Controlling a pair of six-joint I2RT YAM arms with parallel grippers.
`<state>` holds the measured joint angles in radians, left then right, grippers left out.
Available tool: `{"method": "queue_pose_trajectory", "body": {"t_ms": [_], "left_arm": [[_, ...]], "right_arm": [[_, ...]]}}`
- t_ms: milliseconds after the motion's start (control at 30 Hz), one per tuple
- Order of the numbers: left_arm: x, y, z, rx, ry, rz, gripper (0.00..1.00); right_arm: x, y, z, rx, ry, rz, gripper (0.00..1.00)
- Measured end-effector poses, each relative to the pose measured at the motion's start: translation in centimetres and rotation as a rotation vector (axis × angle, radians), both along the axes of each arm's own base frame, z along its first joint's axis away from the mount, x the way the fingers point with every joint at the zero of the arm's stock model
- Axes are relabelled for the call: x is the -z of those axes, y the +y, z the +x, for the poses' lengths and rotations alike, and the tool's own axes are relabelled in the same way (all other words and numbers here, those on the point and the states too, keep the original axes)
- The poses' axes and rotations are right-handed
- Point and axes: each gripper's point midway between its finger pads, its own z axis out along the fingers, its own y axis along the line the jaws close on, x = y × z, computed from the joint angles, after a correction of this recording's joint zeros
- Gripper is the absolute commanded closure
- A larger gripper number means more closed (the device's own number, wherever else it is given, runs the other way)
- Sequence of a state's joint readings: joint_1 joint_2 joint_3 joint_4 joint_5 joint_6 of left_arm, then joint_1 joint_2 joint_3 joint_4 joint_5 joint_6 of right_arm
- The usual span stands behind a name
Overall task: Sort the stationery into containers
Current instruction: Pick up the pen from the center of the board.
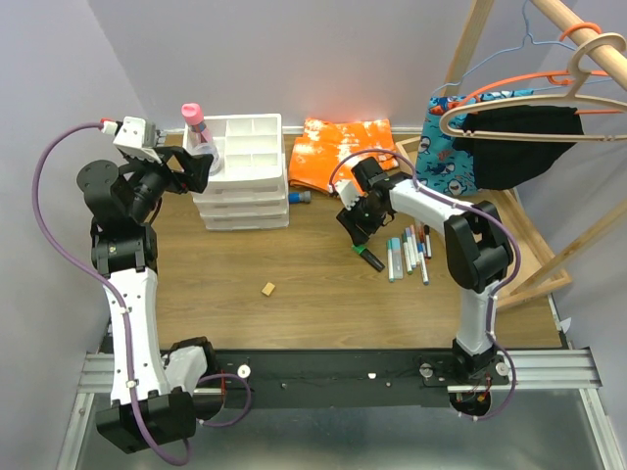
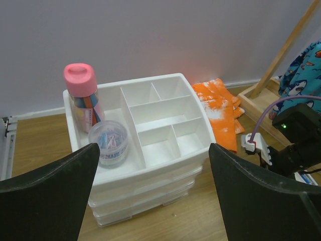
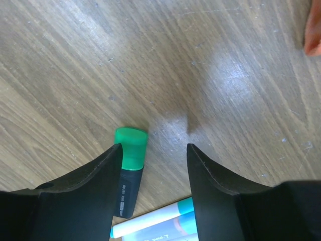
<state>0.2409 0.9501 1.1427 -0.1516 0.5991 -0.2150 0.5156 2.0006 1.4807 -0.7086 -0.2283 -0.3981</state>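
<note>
Upper left: my left gripper, spread wide, empty, at the drawer unit. Centre right: my right gripper, half spread, grips nothing. The green-capped marker lies against one finger, so closing may shove it aside.

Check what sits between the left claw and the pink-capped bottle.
A clear round tub, in the same compartment as the bottle, ahead of the left claw; left wrist view.

One green-capped marker, one pink-capped bottle, one drawer unit, roughly eight pens.
</note>
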Motion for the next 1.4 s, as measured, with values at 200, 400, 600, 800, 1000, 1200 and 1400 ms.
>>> {"method": "queue_pose_trajectory", "body": {"t_ms": [200, 400, 600, 800, 1000, 1200, 1400], "left_arm": [[0.1, 0.2, 0.0, -0.006, 0.005, -0.004, 0.01], [0.2, 0.3, 0.1, -0.009, 0.005, -0.017, 0.01], [0.4, 0.4, 0.4, -0.011, 0.011, -0.024, 0.01], [0.6, 0.5, 0.6, -0.013, 0.02, -0.026, 0.01], [0.4, 0.5, 0.8, -0.013, 0.01, -0.028, 0.01], [0.5, 0.6, 1.1, -0.013, 0.013, -0.036, 0.01], [0.5, 0.6, 1.2, -0.013, 0.01, -0.037, 0.01]], "right_arm": [[0.4, -0.1, -1.0, -0.025, 0.031, 0.004, 0.39], [1.3, -0.6, -2.3, -0.023, 0.073, -0.012, 0.42], [1.3, -0.2, -2.6, -0.014, 0.081, -0.008, 0.5], [1.5, 0.3, -3.6, -0.004, 0.097, -0.01, 0.49], [1.7, -0.3, -5.4, 0.024, 0.098, -0.043, 0.45], [1.9, -0.9, -4.4, 0.064, 0.031, -0.097, 0.57], [2.0, -1.3, -3.5, 0.088, -0.009, -0.121, 0.72]]}}
